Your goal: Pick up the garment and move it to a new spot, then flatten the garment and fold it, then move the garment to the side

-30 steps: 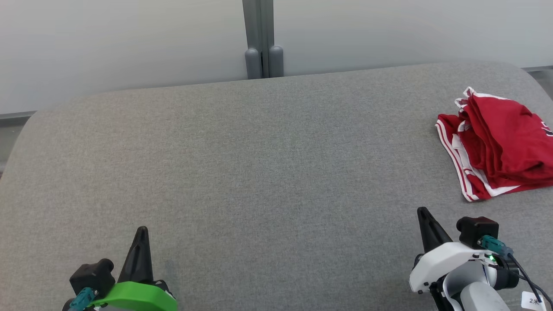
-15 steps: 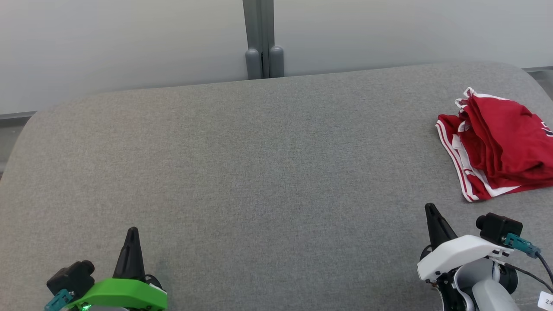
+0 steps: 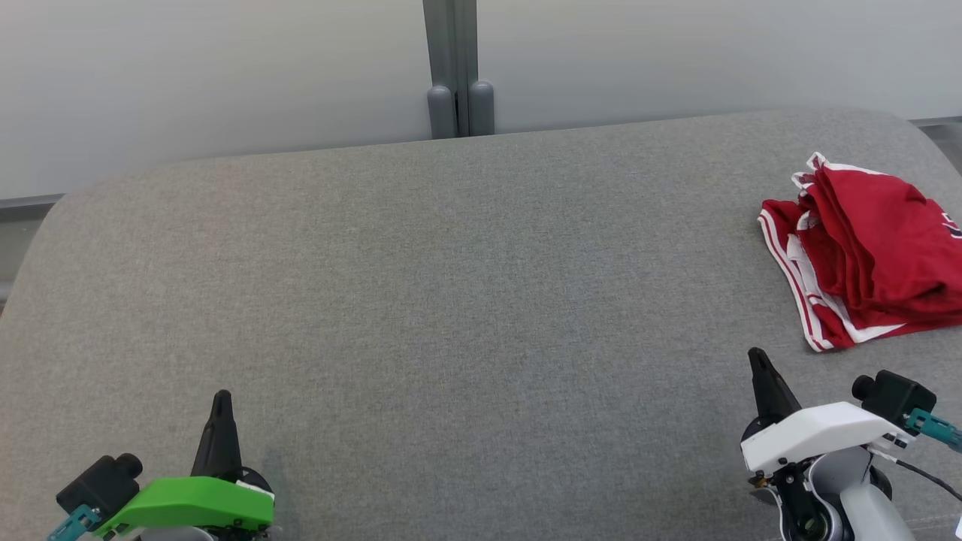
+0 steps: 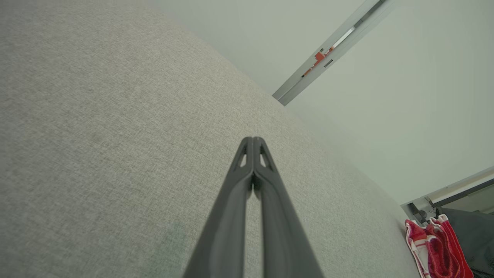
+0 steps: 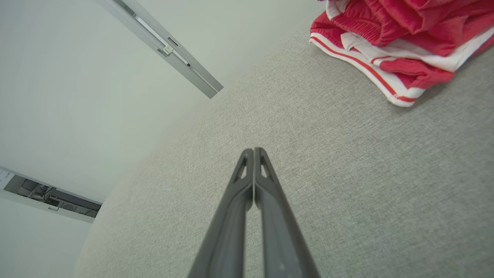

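The left pincer (image 3: 221, 397) was clenched on nothing, its two long dark fingers pressed together into a slim, tapering spike with small triangular cut-outs near the tip. It rose from a glossy green housing (image 3: 188, 503) at the near left. The right pincer (image 3: 756, 356) was likewise closed and empty, the same black wedge above a smooth white housing (image 3: 815, 432) at the near right. Around them spread the counter (image 3: 451, 300), a broad slab with rounded corners covered in grey, finely woven cloth. The garment (image 3: 872, 255) lay at the counter's right edge, beyond the right pincer and apart from it. It was soft red fabric in a rumpled, layered bundle, with white bands and thin red stripes along its hem. Behind the counter stood a pale matte wall (image 3: 225, 75), split by a grey upright post (image 3: 451, 68).
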